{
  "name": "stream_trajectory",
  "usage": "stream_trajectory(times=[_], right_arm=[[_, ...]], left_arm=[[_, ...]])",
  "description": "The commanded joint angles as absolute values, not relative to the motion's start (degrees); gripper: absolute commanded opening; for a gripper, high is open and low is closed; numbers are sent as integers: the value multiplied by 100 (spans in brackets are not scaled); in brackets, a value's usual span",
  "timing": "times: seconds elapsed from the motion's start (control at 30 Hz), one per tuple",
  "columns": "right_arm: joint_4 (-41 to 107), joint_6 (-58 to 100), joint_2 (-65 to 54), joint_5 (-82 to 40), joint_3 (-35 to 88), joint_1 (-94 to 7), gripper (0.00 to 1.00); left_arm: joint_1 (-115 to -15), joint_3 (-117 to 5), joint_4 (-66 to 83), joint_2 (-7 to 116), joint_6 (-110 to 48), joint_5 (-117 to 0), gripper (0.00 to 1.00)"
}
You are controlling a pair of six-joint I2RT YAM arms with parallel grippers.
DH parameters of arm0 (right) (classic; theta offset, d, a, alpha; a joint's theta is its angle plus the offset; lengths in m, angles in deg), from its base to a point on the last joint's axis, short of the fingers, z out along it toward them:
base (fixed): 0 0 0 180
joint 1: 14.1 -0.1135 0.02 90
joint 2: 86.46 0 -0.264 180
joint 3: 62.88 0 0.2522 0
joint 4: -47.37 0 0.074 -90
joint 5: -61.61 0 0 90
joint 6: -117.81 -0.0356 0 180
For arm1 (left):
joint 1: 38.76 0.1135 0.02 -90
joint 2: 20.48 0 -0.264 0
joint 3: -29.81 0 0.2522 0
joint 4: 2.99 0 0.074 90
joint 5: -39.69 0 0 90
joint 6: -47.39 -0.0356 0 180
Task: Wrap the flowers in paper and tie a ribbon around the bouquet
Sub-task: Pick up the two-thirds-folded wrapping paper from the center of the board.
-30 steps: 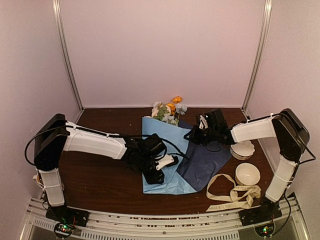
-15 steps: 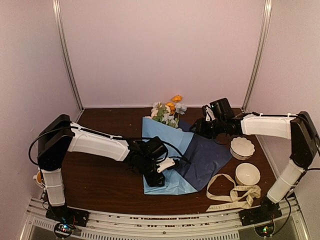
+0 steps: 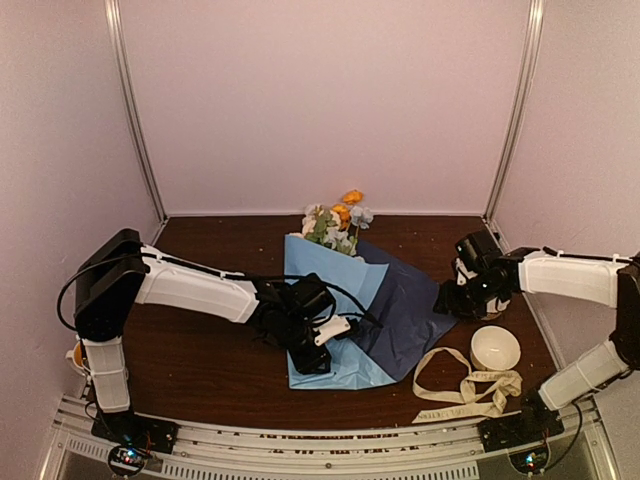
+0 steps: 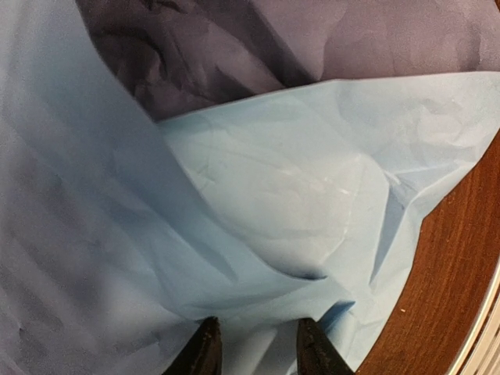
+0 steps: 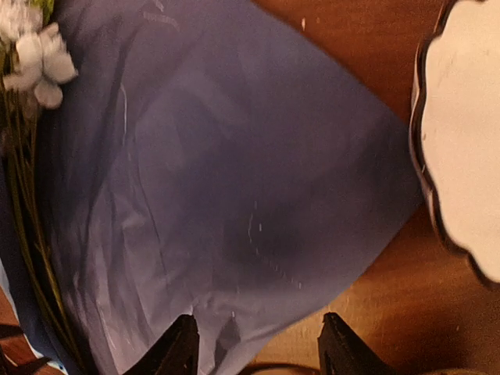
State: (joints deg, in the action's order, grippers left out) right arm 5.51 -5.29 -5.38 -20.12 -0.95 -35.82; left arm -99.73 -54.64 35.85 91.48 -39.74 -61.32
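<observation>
Ribbon (image 3: 466,392) heaped loose at 5 o'clock of counter (image 3: 200,350), untouched, beside white bowl (image 3: 495,348); tying judged a later step.

Left claw (image 4: 256,351) at 6 o'clock of paper (image 3: 330,275): jaws part-open, nothing pinched, tips at light-blue sheet, likely steadying it against sliding.

Paper not yet rolled; darker half spread toward 3 o'clock.

Right claw (image 5: 262,348) at 3 o'clock: jaws wide, empty, above dark corner, near scalloped dish (image 5: 469,133).

Flowers (image 3: 335,222) at 12 o'clock, stems on paper, blooms past far edge, so heads would stay exposed.
</observation>
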Motion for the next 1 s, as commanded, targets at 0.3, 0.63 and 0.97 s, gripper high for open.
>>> stream_trajectory(times=[0.3,0.63,0.97], right_arm=[[136,-2391,-1982,-1466,-1337,-5456,64],[1327,-3477,-1722,-577,-1884,-6431,77],[1765,-3394,-1597,-888,-1763,-6464,54]], left_arm=[[-10028,-5357,3432,9271,-4057,-6280,38],[-10028,-5347,3432,9258,-4070,-6279,38],[-10028,-5338,3428,9249,-4076,-6294,38]])
